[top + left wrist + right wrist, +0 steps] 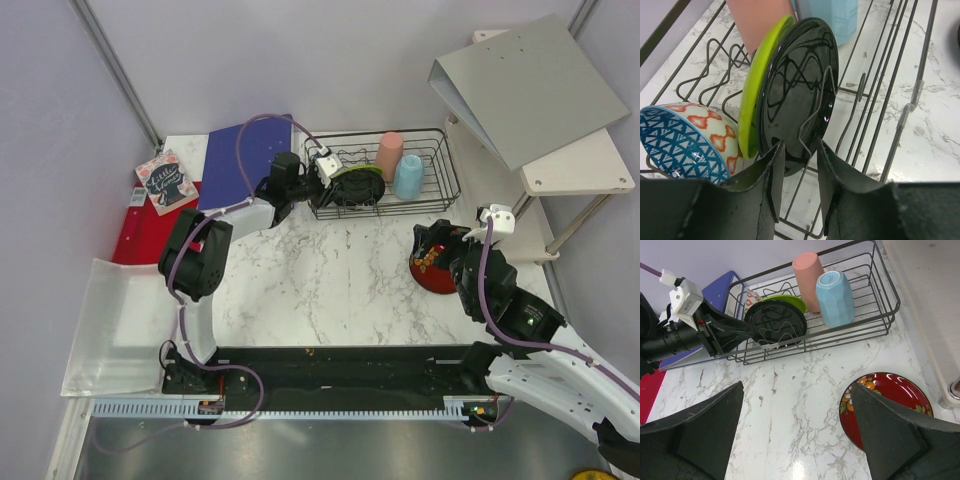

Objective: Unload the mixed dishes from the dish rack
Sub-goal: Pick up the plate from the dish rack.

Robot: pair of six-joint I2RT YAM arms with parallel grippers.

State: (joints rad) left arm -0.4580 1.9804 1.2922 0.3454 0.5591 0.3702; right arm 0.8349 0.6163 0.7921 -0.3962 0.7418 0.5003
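The black wire dish rack (432,185) stands at the back of the marble table. It holds a tall pink cup (390,152), a light blue cup (408,177), a lime-green plate (756,85), a glossy black dish (800,90) on edge against it, and a small blue patterned bowl (682,145). My left gripper (797,172) is closing inside the rack, its jaws either side of the black dish's lower rim and a wire divider. The red-and-black floral bowl (890,402) sits on the table. My right gripper (797,425) is open and empty high above it.
A blue binder (235,160) lies left of the rack, with a small book (165,182) and a red mat (140,235) further left. A white shelf (580,165) carrying a grey binder (525,85) stands at the right. A clear tray (110,320) lies at the near left.
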